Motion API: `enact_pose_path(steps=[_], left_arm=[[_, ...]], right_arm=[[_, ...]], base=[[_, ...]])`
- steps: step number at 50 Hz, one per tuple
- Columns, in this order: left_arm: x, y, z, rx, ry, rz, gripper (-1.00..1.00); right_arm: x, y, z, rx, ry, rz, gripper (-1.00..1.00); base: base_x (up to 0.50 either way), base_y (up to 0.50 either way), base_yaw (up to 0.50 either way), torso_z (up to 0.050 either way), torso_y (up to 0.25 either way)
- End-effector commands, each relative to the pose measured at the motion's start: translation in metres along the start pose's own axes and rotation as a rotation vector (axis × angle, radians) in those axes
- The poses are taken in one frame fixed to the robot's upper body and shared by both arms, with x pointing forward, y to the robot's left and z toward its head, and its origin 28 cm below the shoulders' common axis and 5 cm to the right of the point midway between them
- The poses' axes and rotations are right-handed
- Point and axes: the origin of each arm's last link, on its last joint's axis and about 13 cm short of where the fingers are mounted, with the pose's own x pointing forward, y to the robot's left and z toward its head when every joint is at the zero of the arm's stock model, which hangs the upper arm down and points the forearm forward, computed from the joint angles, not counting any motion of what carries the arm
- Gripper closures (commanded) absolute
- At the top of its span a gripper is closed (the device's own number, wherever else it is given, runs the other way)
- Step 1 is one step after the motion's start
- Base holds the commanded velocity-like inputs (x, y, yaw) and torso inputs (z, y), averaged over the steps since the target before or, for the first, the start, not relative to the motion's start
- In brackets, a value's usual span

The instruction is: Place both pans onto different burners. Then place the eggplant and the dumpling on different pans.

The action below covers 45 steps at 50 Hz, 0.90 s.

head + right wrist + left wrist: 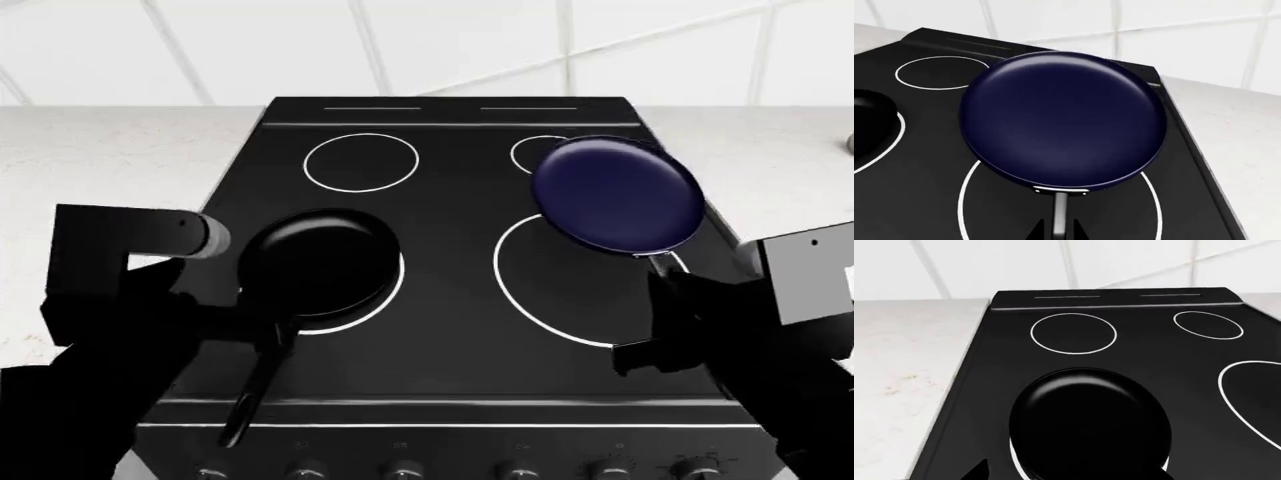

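Black pan (pixel 318 262): sits on the front-left burner (pixel 390 292) of the cooktop (pixel 454 330); its ring shows only along the pan's right and near edge, so it looks seated slightly off-centre
Black pan's handle (pixel 260 380): runs toward me, over the front edge of the cooktop
My left gripper (pixel 260 330): at that handle, but the dark fingers merge with the dark arm in the head view, and the left wrist view barely shows them; I cannot tell whether they are spread or pressed on the handle
Navy pan (pixel 617 193): lifted and tilted away from me, over the far right part of the cooktop, covering part of the small back-right ring (pixel 523 152)
My right gripper (pixel 1059 231): pinching the navy pan's thin handle (pixel 1060 212) close to the bowl, as the right wrist view shows
Target burner (pixel 514 290): the big front-right ring, bare; the navy pan hangs beyond its far edge
Eggplant and dumpling: in none of my views
Risk one: lowering now would likely land the navy pan across the small ring, since it hangs too far back
Risk two: the handle is slim, so the tilted pan may swivel in my pinch
Risk three: drawing the pan nearer could bring my right arm near the knobs (pixel 400 472)
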Motion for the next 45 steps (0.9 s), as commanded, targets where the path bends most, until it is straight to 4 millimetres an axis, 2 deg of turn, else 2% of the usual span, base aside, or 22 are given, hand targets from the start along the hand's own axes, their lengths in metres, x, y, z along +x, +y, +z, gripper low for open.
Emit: enact_pose_path(steps=[1,25,45], left_arm=[[-0.005,0.005,0.021,-0.021,-0.088,0.012,-1.00],[-0.004,0.006,0.017,-0.033,-0.084,0.016,-1.00],[-0.004,0.006,0.016,-0.038,-0.082,0.021,-1.00]], right_arm=[[0.000,0.000,-0.004,-0.026,0.007,-0.026,1.00],[0.003,-0.001,-0.023,-0.028,0.075,-0.033,1.00],[0.006,-0.002,-0.032,-0.034,0.109,-0.034,1.00]], base=[[0.00,0.00,0.00,0.000,0.000],[0.00,0.00,0.00,0.000,0.002],[0.00,0.00,0.00,0.000,0.002]])
